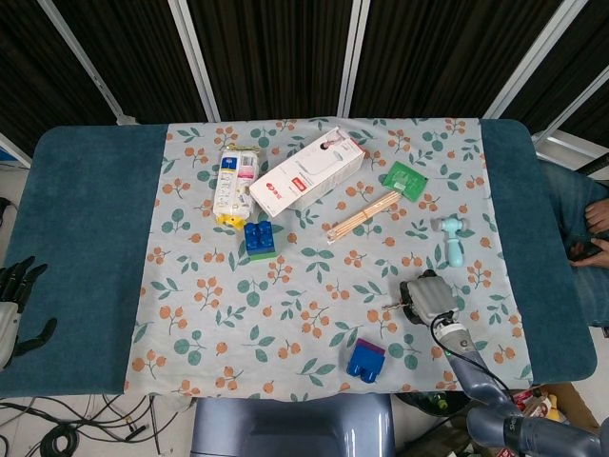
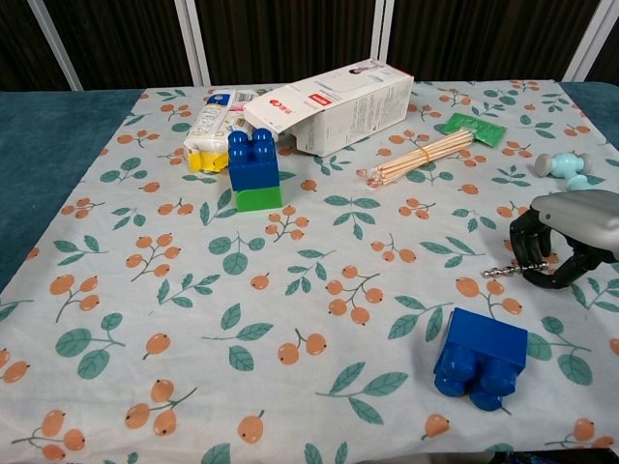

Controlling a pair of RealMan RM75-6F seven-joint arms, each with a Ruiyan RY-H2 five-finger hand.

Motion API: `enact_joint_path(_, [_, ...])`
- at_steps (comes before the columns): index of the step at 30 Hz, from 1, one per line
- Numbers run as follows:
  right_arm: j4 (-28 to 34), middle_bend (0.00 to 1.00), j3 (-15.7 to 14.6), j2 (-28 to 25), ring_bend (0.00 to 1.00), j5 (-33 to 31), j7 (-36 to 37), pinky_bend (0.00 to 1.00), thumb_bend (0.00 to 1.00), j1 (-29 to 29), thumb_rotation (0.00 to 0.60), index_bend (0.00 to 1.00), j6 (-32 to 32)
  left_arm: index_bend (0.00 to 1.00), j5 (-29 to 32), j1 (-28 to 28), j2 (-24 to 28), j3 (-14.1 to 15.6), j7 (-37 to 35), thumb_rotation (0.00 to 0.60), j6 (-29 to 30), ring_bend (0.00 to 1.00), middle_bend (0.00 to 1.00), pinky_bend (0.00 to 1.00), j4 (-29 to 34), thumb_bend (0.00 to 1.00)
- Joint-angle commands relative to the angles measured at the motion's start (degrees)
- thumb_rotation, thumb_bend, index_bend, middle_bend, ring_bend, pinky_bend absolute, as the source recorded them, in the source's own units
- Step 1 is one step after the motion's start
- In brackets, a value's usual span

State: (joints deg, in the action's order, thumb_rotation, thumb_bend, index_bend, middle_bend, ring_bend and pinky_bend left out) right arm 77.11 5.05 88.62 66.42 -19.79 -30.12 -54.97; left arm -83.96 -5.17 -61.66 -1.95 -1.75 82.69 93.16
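My right hand (image 2: 566, 242) curled down on a small corkscrew (image 2: 505, 271), blue block (image 2: 481, 358) just below, my left hand (image 1: 14, 305) spread, holding nothing

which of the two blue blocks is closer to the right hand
The blue block lying just below the right hand; the other blue block sits stacked on a green one, far across the cloth.

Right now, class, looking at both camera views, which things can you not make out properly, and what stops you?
- Right hand: its fingers curl over a small metal piece; what it is stays hidden, too small in the head view.
- Left hand: cut by the head view's left edge, absent from the chest view.
- White box: print too small.
- Teal toy: partly hidden behind the right hand in the chest view.
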Motion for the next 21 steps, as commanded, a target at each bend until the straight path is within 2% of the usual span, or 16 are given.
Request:
enact_joint_path(1, [0.1,0.44,0.19,-0.14,0.44,-0.04,0.65,0.22,0.37,-0.03,0.6,0.62,0.13,0.09,-0.02,-0.01,0.02,0.01,0.0,0.6,-0.03,0.01,0.01,0.02,0.06,0.33])
enact_joint_path(15, [2.05,0.44,1.58,-3.34,0.44,1.02,8.59,0.22,0.38,-0.07,0.6,0.64,1.65,0.09,0.18,-0.03,0.01,-0.03,0.46,0.6,-0.1,0.01,0.01,0.02,0.46,0.33])
enact_joint_path(21, [5.28,0.44,3.36,-6.16,0.44,1.08,11.2,0.22,0.39,-0.5,0.6,0.64,1.48,0.09,0.13,0.01,0.08,0.0,0.12,0.6,-0.08,0.01,0.01,0.02,0.27,0.33])
